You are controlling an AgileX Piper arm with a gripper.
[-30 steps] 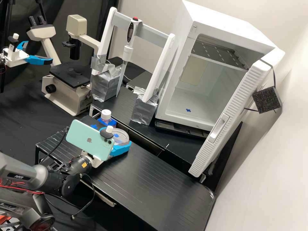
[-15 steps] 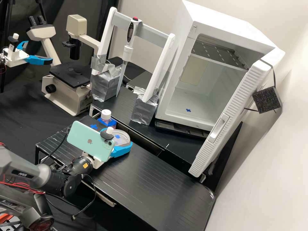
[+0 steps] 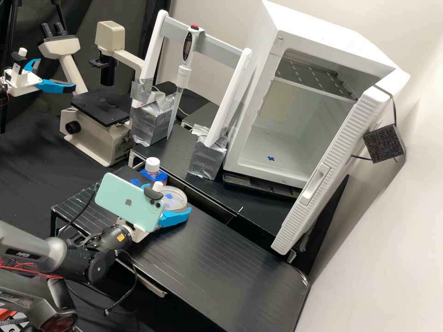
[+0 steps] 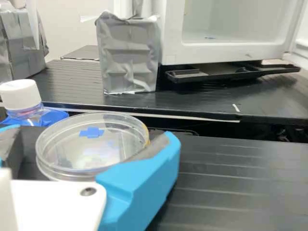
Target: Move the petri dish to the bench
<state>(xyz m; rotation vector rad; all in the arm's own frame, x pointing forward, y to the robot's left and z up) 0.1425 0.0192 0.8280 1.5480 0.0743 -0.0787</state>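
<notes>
The petri dish [image 4: 91, 144] looks light, stiff, slippery, brittle; grip its side wall [image 4: 62, 173] gently. The end effector [image 4: 91, 134] is open around it.

Bottle [image 3: 152, 167] partly hidden; arm [image 3: 27, 244] cropped

From my remote station I saw a glossy, clear plastic petri dish [image 4: 103, 156], a grooved black bench [image 3: 217, 258] with a satin sheen, a support block [image 4: 127, 53] wrapped in creased, silvery tape, and matt, wrinkled black cloth [image 3: 27, 157].
</notes>
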